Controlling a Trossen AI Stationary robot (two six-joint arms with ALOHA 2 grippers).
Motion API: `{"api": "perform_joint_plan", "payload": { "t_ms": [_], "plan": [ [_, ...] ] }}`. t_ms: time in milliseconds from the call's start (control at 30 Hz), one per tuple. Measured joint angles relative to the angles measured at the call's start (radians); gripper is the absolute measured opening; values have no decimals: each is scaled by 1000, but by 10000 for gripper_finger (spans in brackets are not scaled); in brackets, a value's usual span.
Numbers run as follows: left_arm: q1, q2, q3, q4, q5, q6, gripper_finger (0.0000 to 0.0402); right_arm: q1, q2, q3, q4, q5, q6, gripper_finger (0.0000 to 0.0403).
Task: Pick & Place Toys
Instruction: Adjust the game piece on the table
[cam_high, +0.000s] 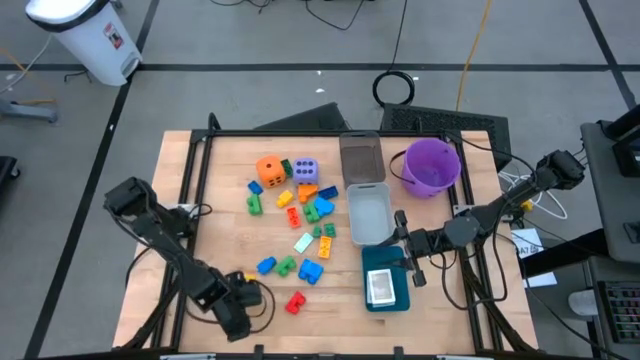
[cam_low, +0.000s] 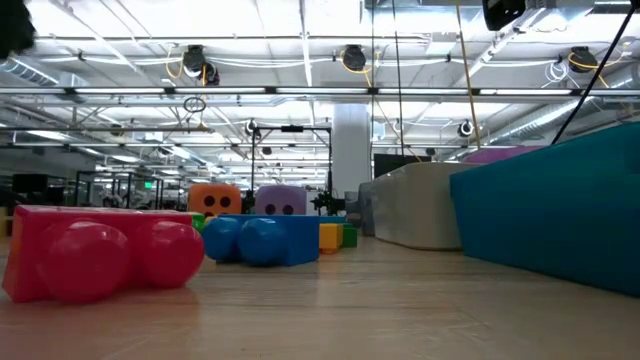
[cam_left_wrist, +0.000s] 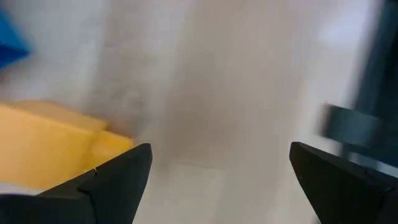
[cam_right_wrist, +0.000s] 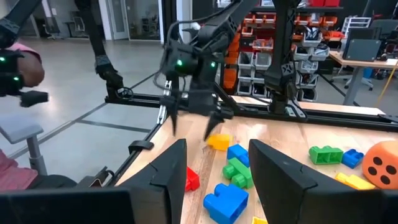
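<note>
left tool (cam_high: 243, 293) spread wide right over a yellow block (cam_left_wrist: 56, 146) on the table (cam_high: 220, 190), right tool (cam_high: 408, 248) half-open, empty, above the teal tray (cam_high: 400, 296)

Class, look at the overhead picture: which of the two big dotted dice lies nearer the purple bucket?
The lavender die. It sits to the right of the orange die, on the side toward the purple bucket.
</note>
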Motion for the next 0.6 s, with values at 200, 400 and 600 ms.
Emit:
{"api": "perform_joint_plan", "payload": {
  "t_ms": [200,400,600],
  "plan": [
    [58,1,0,-140,-96,-17,390,0,0,0,0,0,-1,146],
    [117,-36,0,185,-17,68,390,0,0,0,-1,0,-1,146],
    [108,-6,4,543,-7,214,390,0,0,0,-6,-1,0,146]
  ]
}}
